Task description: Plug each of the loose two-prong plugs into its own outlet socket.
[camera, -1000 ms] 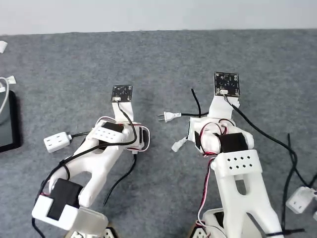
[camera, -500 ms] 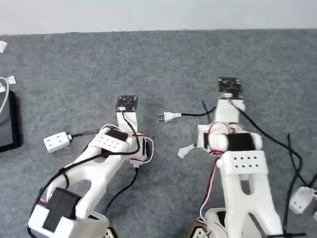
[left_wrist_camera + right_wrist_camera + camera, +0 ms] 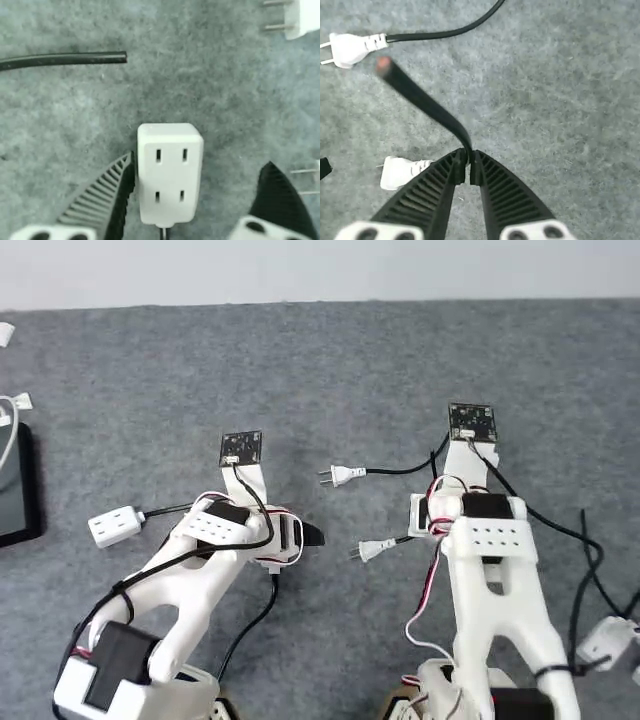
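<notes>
Grey carpeted tabletop (image 3: 150,370). Left claw (image 3: 199,167): wide, straddling a white outlet block (image 3: 170,172) lying flat, one finger just beside it. Right claw (image 3: 469,152): closed, pinching a black cord (image 3: 420,97). Far plug (image 3: 345,476) and near plug (image 3: 375,549): white, two-prong, loose between the arms. Second outlet block (image 3: 115,526): well left.

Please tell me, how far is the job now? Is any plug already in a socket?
Done: nothing yet. The far plug and the near plug both lie loose on the carpet. In hand: the right gripper is shut on a black cord; the left gripper stands open over an outlet block with empty sockets. Left: plugging in every plug.
</notes>
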